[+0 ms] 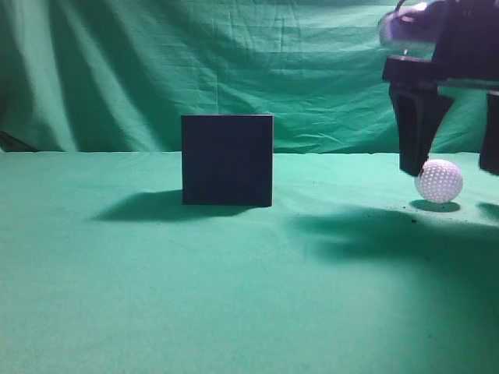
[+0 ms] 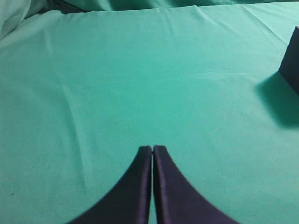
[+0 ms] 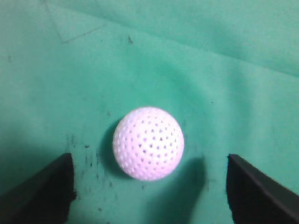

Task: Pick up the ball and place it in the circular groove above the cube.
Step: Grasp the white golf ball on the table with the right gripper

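While the ball (image 3: 148,143) lies between them, right jaws spread wide — untouching, left jaws pressed together.

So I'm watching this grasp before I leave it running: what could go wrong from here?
1. The ball is round and sits loose on the cloth; if one finger of the open right gripper touches first, it may roll away.
2. The cube top is not visible, so the groove can't be checked; a slightly off drop might roll off.
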Tool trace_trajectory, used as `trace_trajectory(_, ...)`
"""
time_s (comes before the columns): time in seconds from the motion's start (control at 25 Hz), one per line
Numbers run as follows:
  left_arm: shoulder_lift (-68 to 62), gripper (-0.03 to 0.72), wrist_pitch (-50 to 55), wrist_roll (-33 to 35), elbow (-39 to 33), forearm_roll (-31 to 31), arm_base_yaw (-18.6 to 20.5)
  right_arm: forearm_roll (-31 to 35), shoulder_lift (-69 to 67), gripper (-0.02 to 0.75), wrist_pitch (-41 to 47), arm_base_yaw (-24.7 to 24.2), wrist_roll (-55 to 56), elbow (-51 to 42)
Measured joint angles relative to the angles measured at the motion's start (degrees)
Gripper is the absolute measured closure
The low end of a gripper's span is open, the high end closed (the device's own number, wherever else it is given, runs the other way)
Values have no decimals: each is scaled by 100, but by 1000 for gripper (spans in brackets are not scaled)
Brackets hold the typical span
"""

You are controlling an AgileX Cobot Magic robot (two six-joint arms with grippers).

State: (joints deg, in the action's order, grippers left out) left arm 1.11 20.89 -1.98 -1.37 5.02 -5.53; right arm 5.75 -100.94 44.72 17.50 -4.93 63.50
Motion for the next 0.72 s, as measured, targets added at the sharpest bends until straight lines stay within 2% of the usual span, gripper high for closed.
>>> trace_trajectory(0.12, 0, 688, 0, 0, 0, 0, 0, 0, -364, 148, -11, 0, 0, 199)
trace_trajectory(0.16, 0, 688, 0, 0, 0, 0, 0, 0, -461, 191, -10, 0, 11, 264)
trace_trajectory(0.36, 0, 688, 0, 0, 0, 0, 0, 0, -641, 193, -160, 0, 103, 382)
trace_trajectory(0.48, 0, 688, 0, 0, 0, 0, 0, 0, -645, 397, -199, 0, 236, 382)
trace_trajectory(0.52, 0, 688, 0, 0, 0, 0, 0, -4, -645, 434, -207, 0, 250, 382)
trace_trajectory(0.72, 0, 688, 0, 0, 0, 0, 0, -16, -654, 430, 144, 0, 281, 721)
